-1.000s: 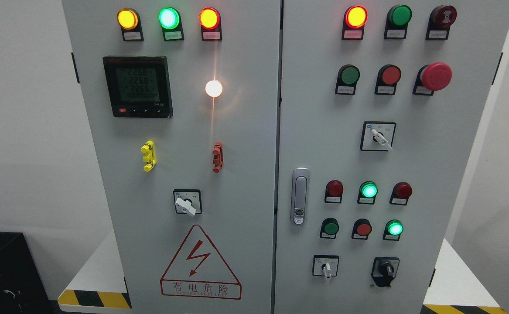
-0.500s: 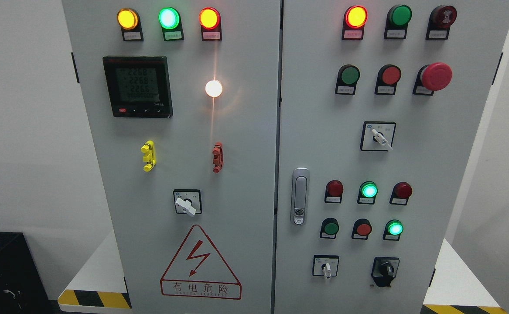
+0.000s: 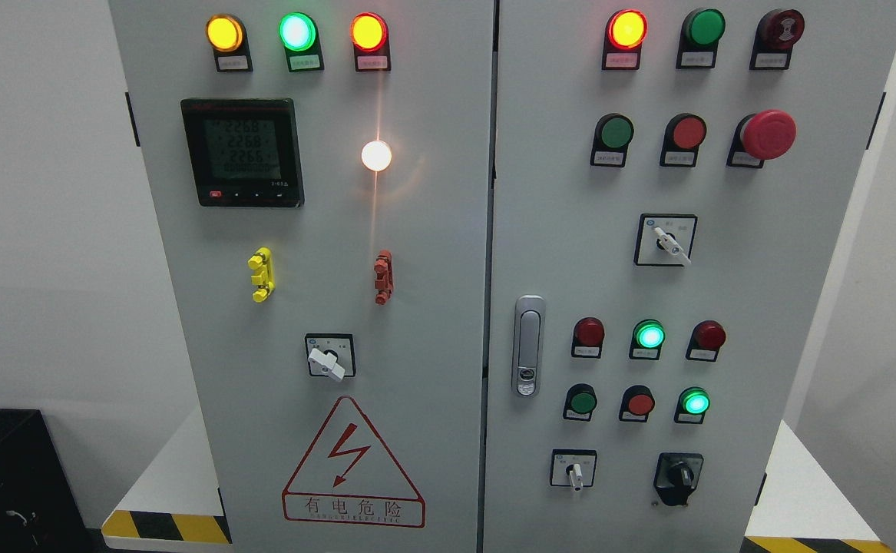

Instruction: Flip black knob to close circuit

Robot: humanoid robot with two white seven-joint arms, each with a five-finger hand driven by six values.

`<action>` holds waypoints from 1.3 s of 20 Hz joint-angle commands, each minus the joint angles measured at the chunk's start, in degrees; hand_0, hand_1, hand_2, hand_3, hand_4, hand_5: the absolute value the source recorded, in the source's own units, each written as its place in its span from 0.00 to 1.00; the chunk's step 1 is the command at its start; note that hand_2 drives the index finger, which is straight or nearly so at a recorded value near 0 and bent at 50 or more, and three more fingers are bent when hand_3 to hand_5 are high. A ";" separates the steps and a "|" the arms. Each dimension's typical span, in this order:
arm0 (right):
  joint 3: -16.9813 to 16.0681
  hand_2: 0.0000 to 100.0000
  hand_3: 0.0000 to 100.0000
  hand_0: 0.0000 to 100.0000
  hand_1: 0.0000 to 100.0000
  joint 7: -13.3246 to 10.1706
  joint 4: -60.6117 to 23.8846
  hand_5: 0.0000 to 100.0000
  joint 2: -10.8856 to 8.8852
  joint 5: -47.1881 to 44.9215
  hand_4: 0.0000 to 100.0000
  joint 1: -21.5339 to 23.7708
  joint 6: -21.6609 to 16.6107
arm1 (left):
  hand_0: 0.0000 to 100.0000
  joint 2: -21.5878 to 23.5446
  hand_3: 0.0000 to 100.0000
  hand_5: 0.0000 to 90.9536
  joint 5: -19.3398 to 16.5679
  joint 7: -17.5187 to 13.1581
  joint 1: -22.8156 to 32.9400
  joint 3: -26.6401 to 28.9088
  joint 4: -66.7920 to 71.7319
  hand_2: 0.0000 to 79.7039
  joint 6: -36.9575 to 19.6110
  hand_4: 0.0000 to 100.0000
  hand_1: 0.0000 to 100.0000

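The cabinet is cropped top and bottom; its small labels seem unreadable.

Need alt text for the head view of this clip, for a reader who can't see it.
A grey two-door electrical cabinet fills the view, with no robot hand in sight. The black knob sits untouched at the right door's lower right, below lit green lamps; the left door carries a digital meter and a red warning triangle.

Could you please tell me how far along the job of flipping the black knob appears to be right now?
Nothing looks done yet. The black knob sits untouched at the lower right of the right cabinet door, below a lit green lamp. Nothing is in hand: neither robot hand is in view. Everything is left: reaching in, gripping the knob and turning it.
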 commanded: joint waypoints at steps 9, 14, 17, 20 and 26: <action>-2.46 0.94 1.00 0.00 0.00 0.20 4.18 1.00 0.12 1.88 1.00 -6.12 0.41 | 0.12 0.00 0.00 0.00 0.00 -0.02 1.32 0.00 -1.67 0.00 0.00 0.00 0.56; -2.99 0.94 1.00 0.00 0.00 0.20 5.50 1.00 0.12 2.67 1.00 -8.05 0.41 | 0.12 0.00 0.00 0.00 0.00 -0.02 1.32 0.00 -1.67 0.00 0.00 0.00 0.56; -3.08 0.94 1.00 0.00 0.00 0.99 5.50 1.00 0.03 4.25 1.00 -8.23 0.41 | 0.12 0.00 0.00 0.00 0.00 -0.02 1.32 0.00 -1.67 0.00 0.00 0.00 0.56; -3.08 0.94 1.00 0.00 0.00 1.17 5.59 1.00 0.03 4.96 1.00 -8.84 0.41 | 0.12 0.00 0.00 0.00 0.00 -0.02 1.32 0.00 -1.67 0.00 0.00 0.00 0.56; -3.52 0.94 1.00 0.00 0.00 1.17 5.41 1.00 0.03 5.05 1.00 -8.85 0.41 | 0.12 0.00 0.00 0.00 0.00 -0.02 1.23 0.00 -1.67 0.00 0.00 0.00 0.56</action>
